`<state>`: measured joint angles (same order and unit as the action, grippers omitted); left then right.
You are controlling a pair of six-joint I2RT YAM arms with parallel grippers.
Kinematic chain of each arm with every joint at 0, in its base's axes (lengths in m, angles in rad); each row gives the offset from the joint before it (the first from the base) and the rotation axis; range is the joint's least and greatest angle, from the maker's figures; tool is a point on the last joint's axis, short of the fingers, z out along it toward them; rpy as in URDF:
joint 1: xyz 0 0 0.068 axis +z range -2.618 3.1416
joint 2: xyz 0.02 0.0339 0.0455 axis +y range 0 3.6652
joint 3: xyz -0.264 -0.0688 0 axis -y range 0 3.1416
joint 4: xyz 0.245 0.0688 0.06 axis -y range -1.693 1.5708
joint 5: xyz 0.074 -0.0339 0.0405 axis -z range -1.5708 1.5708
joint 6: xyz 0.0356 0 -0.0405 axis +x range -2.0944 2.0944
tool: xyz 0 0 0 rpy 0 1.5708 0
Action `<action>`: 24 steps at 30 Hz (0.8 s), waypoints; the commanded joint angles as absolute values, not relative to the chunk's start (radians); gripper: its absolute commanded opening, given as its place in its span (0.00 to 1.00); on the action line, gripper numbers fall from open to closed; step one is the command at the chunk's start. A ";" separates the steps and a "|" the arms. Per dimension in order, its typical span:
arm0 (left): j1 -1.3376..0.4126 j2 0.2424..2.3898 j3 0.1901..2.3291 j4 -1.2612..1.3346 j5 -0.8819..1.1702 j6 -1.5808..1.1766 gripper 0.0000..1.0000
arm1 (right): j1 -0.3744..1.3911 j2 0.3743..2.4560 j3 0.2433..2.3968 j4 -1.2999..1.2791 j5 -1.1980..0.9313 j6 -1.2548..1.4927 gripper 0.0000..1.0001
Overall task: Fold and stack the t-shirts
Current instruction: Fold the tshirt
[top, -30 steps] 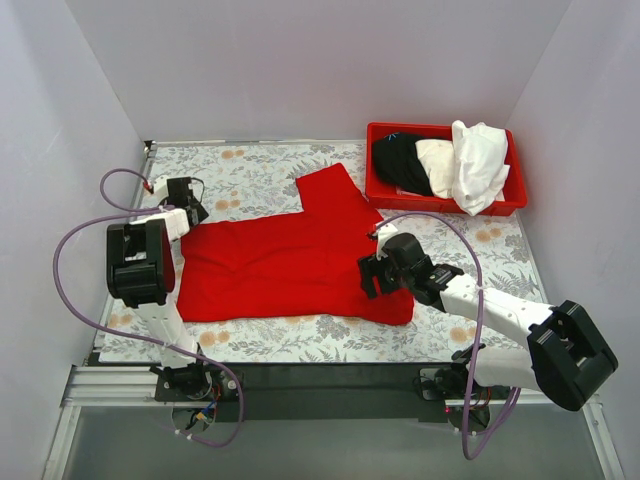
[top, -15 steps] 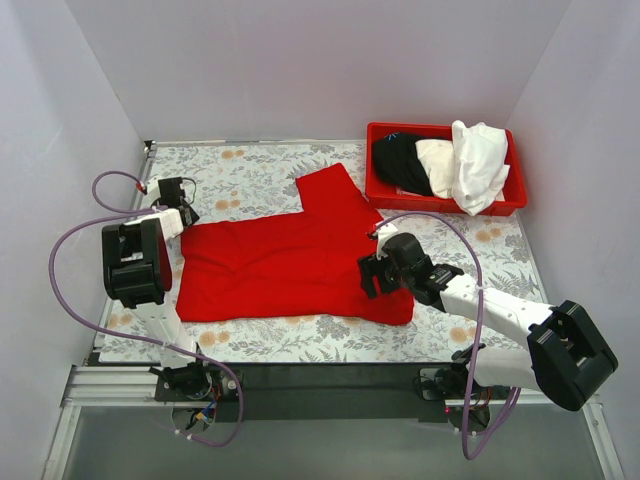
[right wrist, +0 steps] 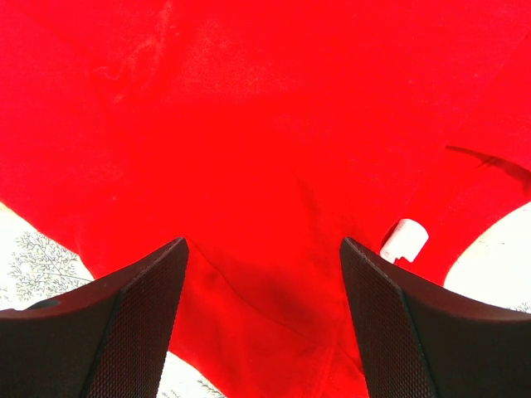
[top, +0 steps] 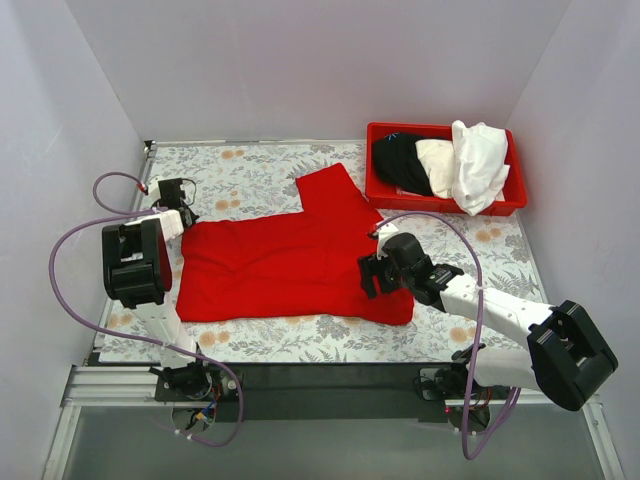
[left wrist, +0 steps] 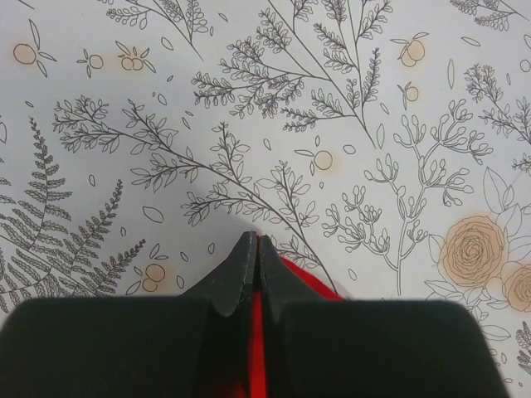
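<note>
On the floral table cover, we had the red t-shirt spread flat, and our left gripper was pinched tight on its left edge (a sliver of red showed in the pinch). Our right gripper hung wide open over it near the white neck label, holding nothing.

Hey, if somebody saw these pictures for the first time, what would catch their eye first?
A bright red t-shirt lies spread across the middle of the flowered table. At the far right, a red bin is heaped with black, cream and white shirts. The left end effector pinches the t-shirt's left corner; the right end effector hangs open above it.
</note>
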<state>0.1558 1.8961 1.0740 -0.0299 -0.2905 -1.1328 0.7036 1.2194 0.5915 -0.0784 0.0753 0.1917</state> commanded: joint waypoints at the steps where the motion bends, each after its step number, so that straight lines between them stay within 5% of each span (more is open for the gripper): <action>1: 0.156 1.873 1.052 -0.061 -0.272 -1.126 0.00 | 0.709 1.220 0.598 -0.049 0.086 0.209 0.67; 13: 0.164 1.841 1.061 -0.011 -0.209 -1.111 0.00 | 0.716 1.347 0.896 -0.167 0.169 0.207 0.67; 24: 0.184 1.850 1.039 0.055 -0.107 -1.127 0.00 | 0.698 1.890 1.654 -0.287 0.359 0.035 0.67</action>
<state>0.1761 1.8835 1.0561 0.0250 -0.1440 -1.1263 0.7132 1.7378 1.4628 -0.2340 0.2646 0.1143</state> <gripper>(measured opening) 0.016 0.674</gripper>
